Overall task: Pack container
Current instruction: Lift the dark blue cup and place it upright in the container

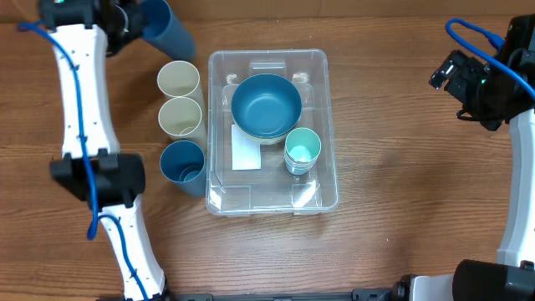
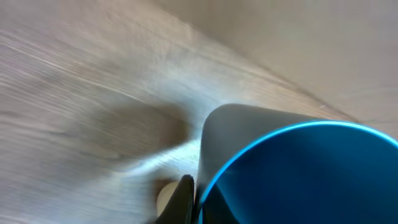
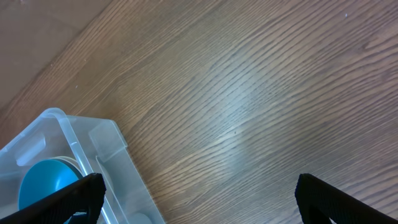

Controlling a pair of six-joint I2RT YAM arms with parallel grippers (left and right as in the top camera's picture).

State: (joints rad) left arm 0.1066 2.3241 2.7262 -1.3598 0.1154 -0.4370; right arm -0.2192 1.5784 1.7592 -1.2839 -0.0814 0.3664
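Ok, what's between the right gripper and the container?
Only bare wooden table. The right gripper, fingers open, sits to the right of the container; overhead and right wrist views both show plain wood across that stretch.

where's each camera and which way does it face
overhead: above the table, straight down on the container; both arms show.
left wrist: on left arm, facing its tilted blue cup; both gripper fingers show.
right wrist: on right arm, down at table and container corner; open right gripper shows.
shared: container, overhead and right wrist.
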